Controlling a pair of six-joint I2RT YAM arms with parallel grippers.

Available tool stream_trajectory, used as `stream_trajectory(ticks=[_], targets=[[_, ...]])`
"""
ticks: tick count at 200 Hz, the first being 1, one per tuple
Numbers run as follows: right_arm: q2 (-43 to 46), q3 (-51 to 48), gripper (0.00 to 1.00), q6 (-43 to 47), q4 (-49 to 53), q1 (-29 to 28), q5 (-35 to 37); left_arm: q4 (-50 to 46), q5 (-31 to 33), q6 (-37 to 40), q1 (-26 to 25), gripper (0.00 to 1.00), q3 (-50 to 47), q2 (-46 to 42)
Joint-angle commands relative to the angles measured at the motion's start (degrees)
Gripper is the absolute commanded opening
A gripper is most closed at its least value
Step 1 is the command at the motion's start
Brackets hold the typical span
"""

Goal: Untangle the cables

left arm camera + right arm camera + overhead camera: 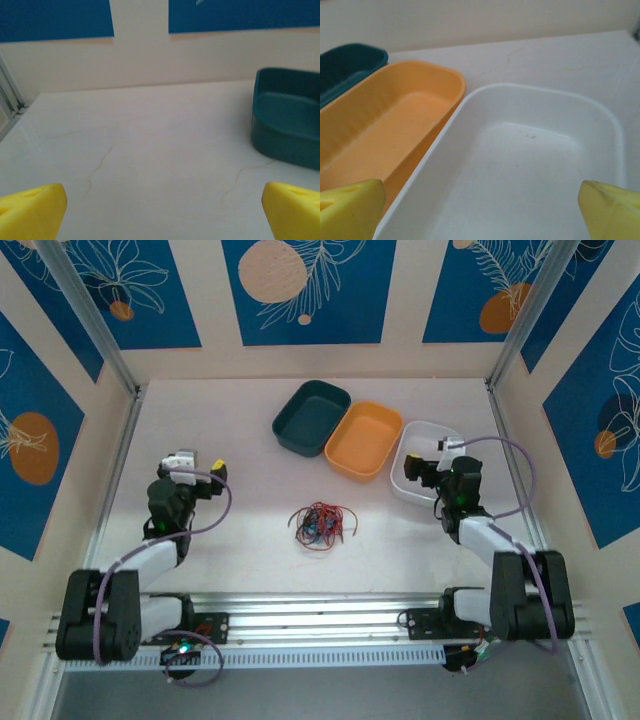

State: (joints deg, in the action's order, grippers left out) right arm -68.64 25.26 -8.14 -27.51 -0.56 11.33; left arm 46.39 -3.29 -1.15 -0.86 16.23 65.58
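Plainly, the untangling has not begun. The thin, floppy cables in red, black and grey-blue (322, 524) lie as one small knotted bundle of overlapping loops on the pale marbled table (230, 420), near the middle of its near half and roughly between the two arms. No strand is drawn out of the heap, and none lies apart from the rest, so as far as the top view shows, every wire is left to separate.

The left gripper (202, 464) hangs above bare table to the left of the bundle and well apart from it. In the left wrist view its yellow-tipped jaws stand wide apart (162, 215) with nothing between them, facing the back wall and the dark teal plastic tray (287, 120).

The right gripper (430, 455) hovers over the white plastic tray (418, 435) at the right end of the row of three. Its jaws are likewise spread wide and empty (480, 210). Below them the white tray is bare inside, and so is the orange plastic tray (385, 125) touching its left side.

All three trays hold nothing. Whether they are meant to take the sorted wires is only a guess. What remains is the whole job: reaching the bundle, taking hold of strands and pulling them free one from another.
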Motion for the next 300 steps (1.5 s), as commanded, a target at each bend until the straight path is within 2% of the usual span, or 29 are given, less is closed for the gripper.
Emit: stream_trajectory(ticks=[1,30,45,63,83,91,101,121,144,180,217,241,269,300], targets=[[7.61,4.85,0.99,-3.73,15.97,-1.65,7.76,-9.38,0.83,-6.19,0.04,1.00,1.93,-5.69],[15.35,10.26,0.99,-10.03,32.34,-5.54,10.81,-17.90,-2.24,-12.30,-1.96,1.00,4.55,-10.50],[17.22,12.46,0.99,-12.72,38.53,-7.96,9.79,-20.22,-1.83,-15.22,-4.96,1.00,5.03,-11.55],[17.75,14.27,0.99,-14.66,43.93,-14.11,9.94,-22.58,-1.83,-18.33,-9.96,1.00,5.56,-10.93],[16.23,16.04,0.99,-16.68,48.38,-22.50,12.39,-27.49,1.02,-19.33,-18.58,1.00,7.37,-8.62],[14.96,16.79,1.00,-18.00,49.95,-25.11,11.76,-29.23,1.43,-19.38,-21.85,1.00,8.26,-7.19],[13.20,17.69,0.96,-19.66,51.48,-27.87,10.09,-31.10,1.47,-20.05,-25.22,1.00,9.24,-5.36],[9.74,18.41,0.88,-21.94,51.95,-32.20,4.98,-32.23,0.65,-22.83,-29.63,1.00,10.05,-1.78],[5.14,18.90,0.85,-22.18,51.25,-36.36,1.57,-31.40,-0.42,-23.64,-33.02,1.00,10.14,2.19],[-2.84,20.99,0.79,-20.77,51.67,-37.50,-1.78,-30.23,-4.61,-21.82,-36.73,1.00,12.65,10.13],[-9.43,23.39,0.72,-19.46,51.55,-37.50,-3.63,-25.91,-9.56,-22.90,-38.15,0.99,15.25,19.17],[-12.47,24.88,0.70,-18.72,51.41,-37.50,-2.64,-22.97,-11.62,-24.13,-38.43,0.88,16.37,23.55],[-14.77,26.33,0.68,-17.73,51.18,-36.83,-0.36,-21.87,-10.58,-24.77,-38.45,0.74,17.18,26.35],[-17.57,27.22,0.67,-16.71,49.14,-35.14,-3.13,-22.38,-8.52,-25.03,-38.48,0.60,18.15,27.66]])
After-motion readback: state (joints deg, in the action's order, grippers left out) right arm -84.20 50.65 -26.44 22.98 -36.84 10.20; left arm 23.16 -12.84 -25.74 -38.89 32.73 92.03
